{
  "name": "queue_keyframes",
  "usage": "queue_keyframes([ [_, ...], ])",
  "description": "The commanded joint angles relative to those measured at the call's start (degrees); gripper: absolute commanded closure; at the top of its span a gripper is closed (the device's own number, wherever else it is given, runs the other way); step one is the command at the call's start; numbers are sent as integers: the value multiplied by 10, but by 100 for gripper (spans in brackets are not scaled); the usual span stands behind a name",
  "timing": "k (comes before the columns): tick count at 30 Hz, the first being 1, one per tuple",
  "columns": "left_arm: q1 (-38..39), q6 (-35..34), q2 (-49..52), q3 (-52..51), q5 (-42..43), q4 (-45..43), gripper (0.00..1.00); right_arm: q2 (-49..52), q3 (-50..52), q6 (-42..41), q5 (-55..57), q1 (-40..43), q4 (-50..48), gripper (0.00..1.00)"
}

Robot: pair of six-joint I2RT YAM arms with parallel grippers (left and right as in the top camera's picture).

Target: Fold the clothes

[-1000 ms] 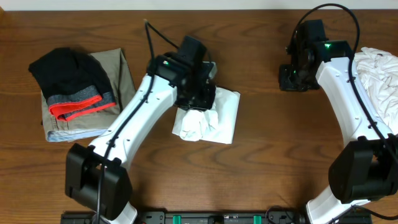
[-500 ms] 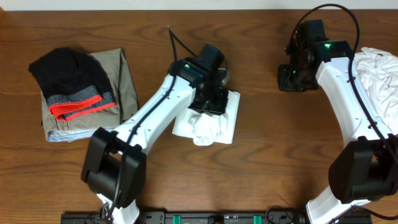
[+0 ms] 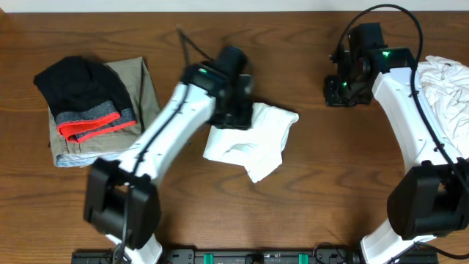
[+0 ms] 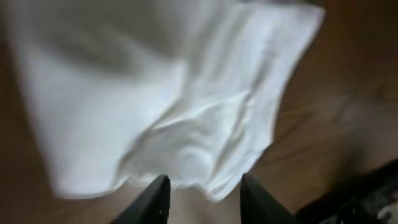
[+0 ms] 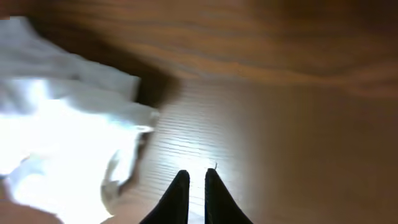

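Note:
A white garment (image 3: 253, 136) lies crumpled and partly spread at the table's middle. My left gripper (image 3: 236, 117) sits at its upper left edge. In the left wrist view the jaws (image 4: 205, 190) are open, with the garment's (image 4: 168, 93) rumpled edge just ahead of the fingertips. My right gripper (image 3: 339, 93) hovers over bare wood at the upper right; its fingers (image 5: 198, 177) are shut and empty. A pile of white clothes (image 3: 448, 88) lies at the right edge.
A folded stack stands at the left: a black piece (image 3: 77, 82) on top, a grey piece with red trim (image 3: 95, 125) under it, and a khaki piece (image 3: 139, 92) at the bottom. The wooden table (image 3: 322, 191) extends around them.
My left gripper swung right, then back left. The white garment went from a tight bunch to a looser spread reaching right and toward the front. The right arm barely moved.

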State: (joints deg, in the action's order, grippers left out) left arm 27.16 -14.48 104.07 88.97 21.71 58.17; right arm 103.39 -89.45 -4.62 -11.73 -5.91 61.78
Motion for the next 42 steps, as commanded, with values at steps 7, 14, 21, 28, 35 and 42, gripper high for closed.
queue_keyframes([
  [7, -3, -35, -13, -40, -59, 24, 65, 34, 3, 84, -91, -58, -45, 85],
  [14, -15, -43, -13, -91, -159, -24, 64, 95, 3, 83, -96, -87, -67, 85],
  [21, -23, -29, -13, -123, -164, -116, 64, 121, 2, 87, -117, -102, -70, 87],
  [28, -23, 13, -6, -124, -162, -133, 64, 119, 2, 100, -140, -102, -65, 84],
  [35, -23, 43, 30, -124, -162, -138, 57, 120, 3, 101, -136, -103, -65, 83],
  [42, -23, 64, 67, -124, -162, -162, 56, 120, 3, 101, -136, -103, -62, 83],
])
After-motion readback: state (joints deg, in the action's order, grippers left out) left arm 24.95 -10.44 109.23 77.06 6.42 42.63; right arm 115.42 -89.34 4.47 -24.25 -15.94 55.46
